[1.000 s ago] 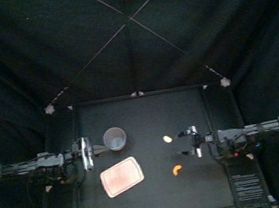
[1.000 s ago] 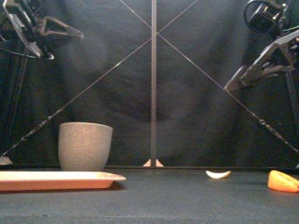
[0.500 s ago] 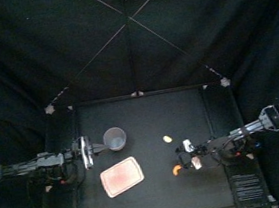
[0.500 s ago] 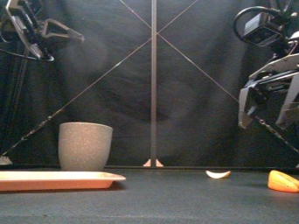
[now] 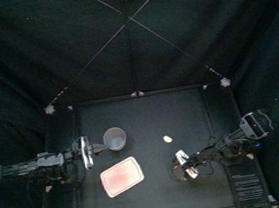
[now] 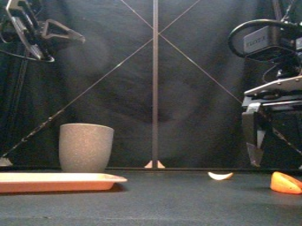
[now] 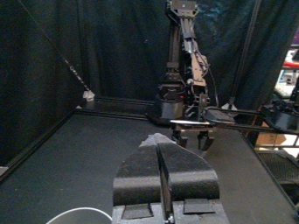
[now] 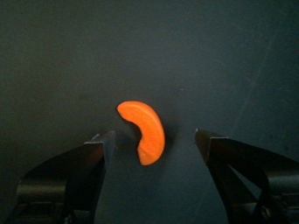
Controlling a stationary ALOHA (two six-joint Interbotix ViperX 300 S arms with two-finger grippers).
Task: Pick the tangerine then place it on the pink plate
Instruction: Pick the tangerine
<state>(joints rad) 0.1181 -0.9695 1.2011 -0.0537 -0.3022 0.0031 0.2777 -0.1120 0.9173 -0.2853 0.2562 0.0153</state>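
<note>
Looking through the right wrist view, we find the orange crescent-shaped toy tangerine segment [image 8: 142, 133] lying on the black table [image 8: 233, 52] at the centre of the frame. It sits squarely between the jaws of the right gripper [image 5: 186, 163], which are spread wide and hold nothing. One jaw stands to the picture's left of the fruit and one to its right. The segment's long axis runs nearly top to bottom of that frame, across the line on which the jaws close, so we judge they would meet its narrow width. In the front view the segment sits in the lower right corner, and the one visible jaw tip hangs a little above table level, so a straight descent looks to be what remains. The left gripper [image 7: 160, 144], closed on nothing, rests far off at the left of the top view, beside the tall grey speckled cup [image 5: 114, 138]. The flat pink plastic tray [image 5: 121, 177] lies lower left of centre there, well apart from the fruit. Half a second ago the right gripper hung higher, and the segment showed just beside it in the top view. A second ago it hung further up the frame, level with the left arm. The gripper now covers the segment, while fruit, tray, cup and left arm have not moved.
</note>
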